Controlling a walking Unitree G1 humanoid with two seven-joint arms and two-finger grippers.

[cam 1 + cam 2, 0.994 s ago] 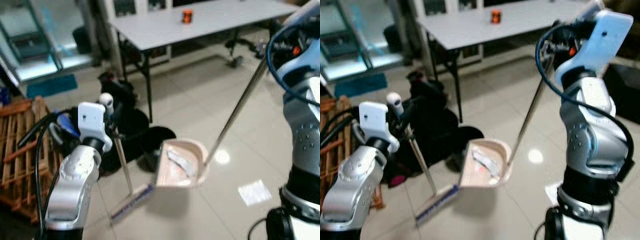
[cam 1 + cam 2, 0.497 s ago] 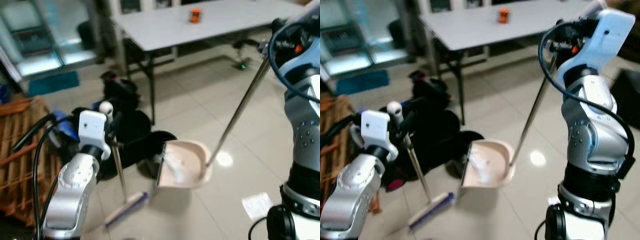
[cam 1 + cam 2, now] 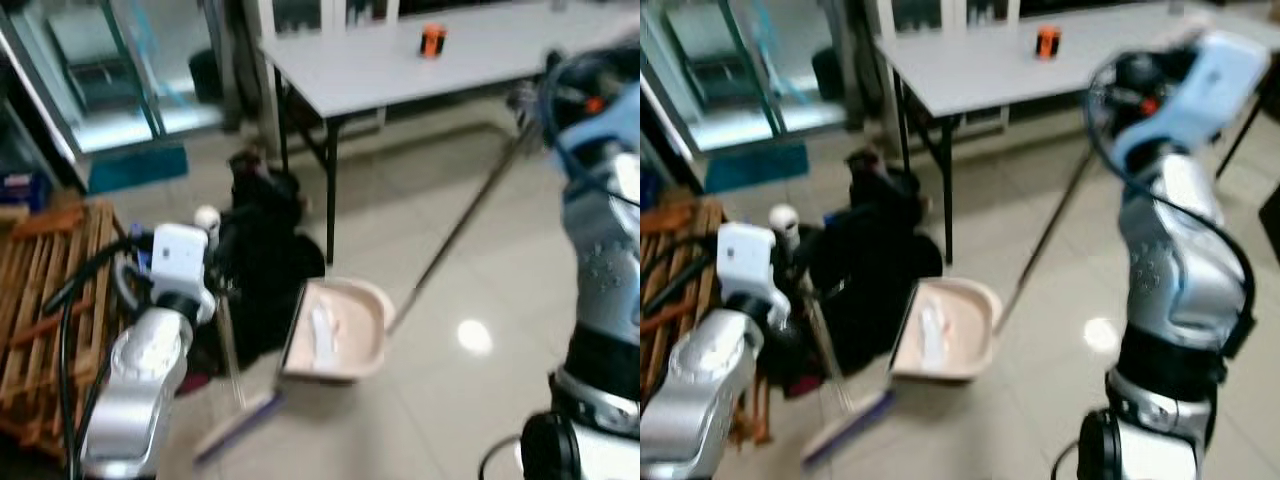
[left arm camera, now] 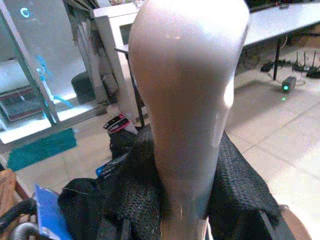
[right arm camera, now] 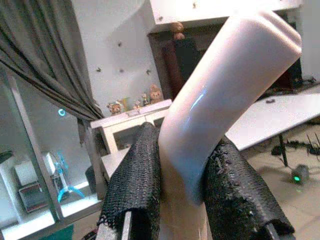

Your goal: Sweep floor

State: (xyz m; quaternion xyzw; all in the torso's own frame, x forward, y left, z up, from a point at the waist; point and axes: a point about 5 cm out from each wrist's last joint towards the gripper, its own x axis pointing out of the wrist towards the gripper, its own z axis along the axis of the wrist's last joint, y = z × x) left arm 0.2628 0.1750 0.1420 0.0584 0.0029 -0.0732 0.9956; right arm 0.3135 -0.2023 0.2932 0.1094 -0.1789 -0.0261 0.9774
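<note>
- Pale beige plastic marks both tools — the broom (image 3: 237, 395) on the robot's left and the long-handled dustpan (image 3: 333, 333) held above the tiled floor (image 3: 440, 400).
- The left gripper (image 4: 175, 200) has its black mesh fingers (image 4: 135, 195) clamped on either side of the broom's rounded handle top; the thin pole drops from there to the brush head, which lies low on the tiles just left of the dustpan.
- The right gripper (image 5: 182, 185) has its fingers (image 5: 137, 175) closed around the bent beige grip of the dustpan's handle, held high at the robot's right side; the metal shaft slants down and to the left to the pan.
- The dustpan's open mouth faces the brush head, and a pale scrap lies inside the pan — probably paper, though the head views are too blurred to be sure.
- Behind the broom, a black bag (image 3: 262, 270) stands close to the pan's far edge, crowding that side.
- A wooden pallet (image 3: 45, 300) borders the left edge of the space.
- The grey worktop (image 3: 440, 55) stands farther back with an orange object (image 3: 432, 40) on it; its nearest black leg comes down just behind the bag.
- Open tile lies to the right of the pan and toward the robot's body.
</note>
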